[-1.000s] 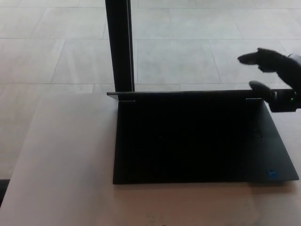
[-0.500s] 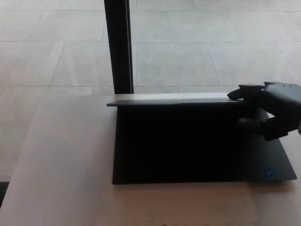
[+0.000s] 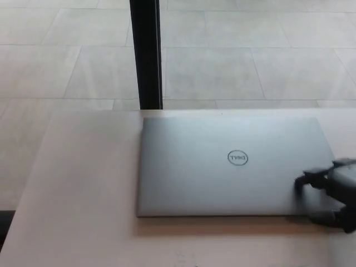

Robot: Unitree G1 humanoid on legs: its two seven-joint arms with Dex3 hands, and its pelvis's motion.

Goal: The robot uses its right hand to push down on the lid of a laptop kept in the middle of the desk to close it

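Silver laptop (image 3: 231, 166) lay closed and flat in the middle of the desk (image 3: 78, 189).

Its lid faced up, with 1 round logo (image 3: 237, 158) near the lid's middle. The right hand (image 3: 334, 192) rested at the laptop's front right corner, 1 finger (image 3: 307, 179) reaching onto the lid; whether its fingers were spread or together could not be told. A dark vertical post (image 3: 147, 53) rose just behind the laptop's back left corner, and pale floor tiles (image 3: 250, 50) lay beyond the laptop.

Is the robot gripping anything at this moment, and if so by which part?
Nothing is gripped. The right hand rests on the closed laptop lid's front right corner; no grasp shows.
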